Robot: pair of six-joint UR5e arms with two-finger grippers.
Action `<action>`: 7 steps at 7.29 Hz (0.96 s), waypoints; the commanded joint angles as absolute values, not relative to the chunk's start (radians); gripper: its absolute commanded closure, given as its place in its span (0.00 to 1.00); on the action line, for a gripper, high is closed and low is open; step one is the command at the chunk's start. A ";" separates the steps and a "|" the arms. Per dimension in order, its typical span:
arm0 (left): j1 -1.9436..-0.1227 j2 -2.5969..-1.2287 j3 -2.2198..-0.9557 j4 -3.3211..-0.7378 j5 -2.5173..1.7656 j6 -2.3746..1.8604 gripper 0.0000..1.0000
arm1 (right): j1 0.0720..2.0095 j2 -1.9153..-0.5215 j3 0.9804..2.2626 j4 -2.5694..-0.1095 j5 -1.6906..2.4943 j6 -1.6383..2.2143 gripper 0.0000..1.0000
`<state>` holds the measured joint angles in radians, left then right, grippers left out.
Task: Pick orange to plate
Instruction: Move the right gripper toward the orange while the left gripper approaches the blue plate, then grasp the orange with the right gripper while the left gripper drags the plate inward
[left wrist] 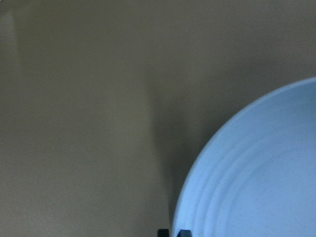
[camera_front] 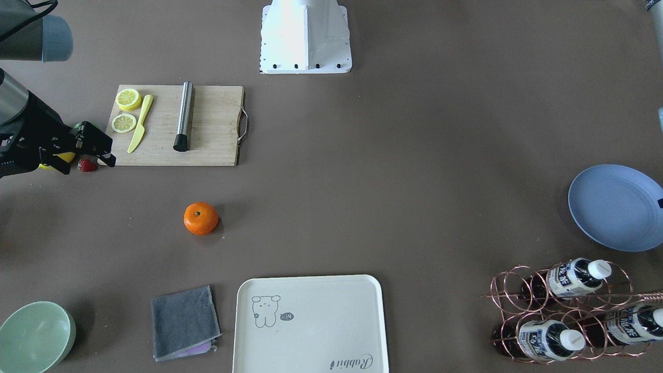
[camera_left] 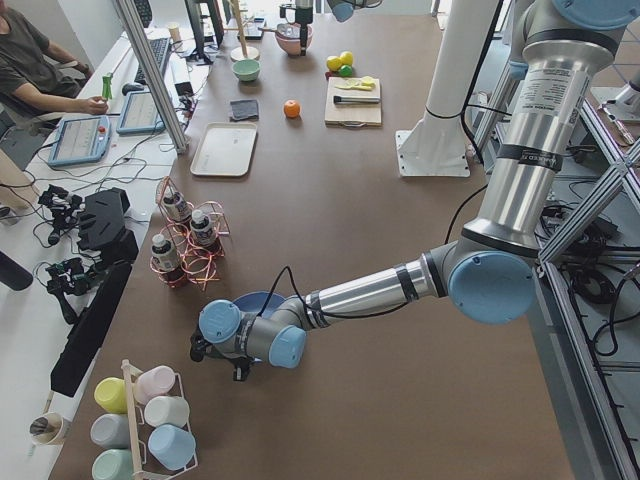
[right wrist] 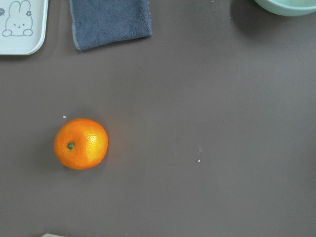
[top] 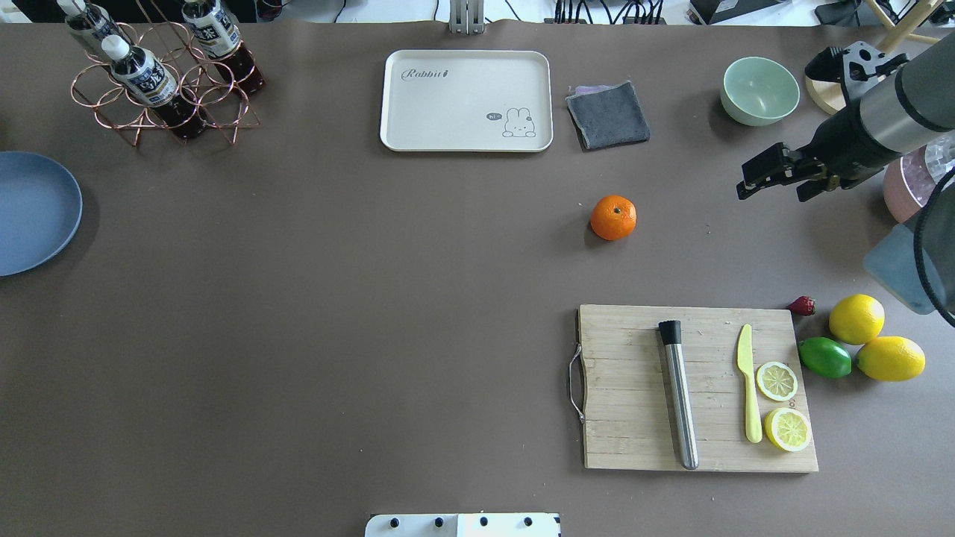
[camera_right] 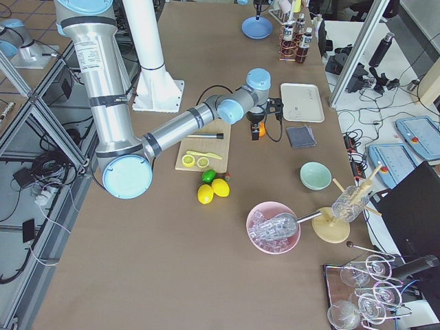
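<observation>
One orange [top: 613, 217], stem dimple up.

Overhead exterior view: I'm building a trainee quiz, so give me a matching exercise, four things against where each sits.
Things:
1 orange
2 plate
3 yellow knife
4 grey cloth

Places:
A on the cutting board, beside the lemon slices
B between the tray and the green bowl
C on bare table between the cloth and the cutting board
D at the view's left edge, partly cut off

Pairs: 1-C, 2-D, 3-A, 4-B
</observation>
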<state>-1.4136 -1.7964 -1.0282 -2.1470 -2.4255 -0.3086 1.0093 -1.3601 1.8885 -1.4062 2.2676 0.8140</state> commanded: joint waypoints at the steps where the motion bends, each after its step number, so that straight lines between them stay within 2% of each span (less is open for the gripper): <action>1: -1.401 -1.747 -1.266 -2.152 -2.533 -0.617 1.00 | 0.907 -1.324 1.876 -1.359 2.179 0.909 0.02; 3: -1.275 -1.713 -1.466 -2.154 -2.514 -0.876 1.00 | 0.850 -1.278 1.829 -1.345 2.105 0.922 0.02; 5: -1.099 -1.727 -1.650 -2.152 -2.420 -1.192 1.00 | 0.838 -1.179 1.700 -1.321 2.085 0.920 0.03; 7: -0.898 -1.819 -1.703 -2.152 -2.251 -1.442 1.00 | 0.827 -1.128 1.577 -1.252 2.060 0.916 0.04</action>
<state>-1.0161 -1.7609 -1.6691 -2.1523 -2.3518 -1.2846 0.8318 -1.1622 1.6536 -1.2917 2.0718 0.9187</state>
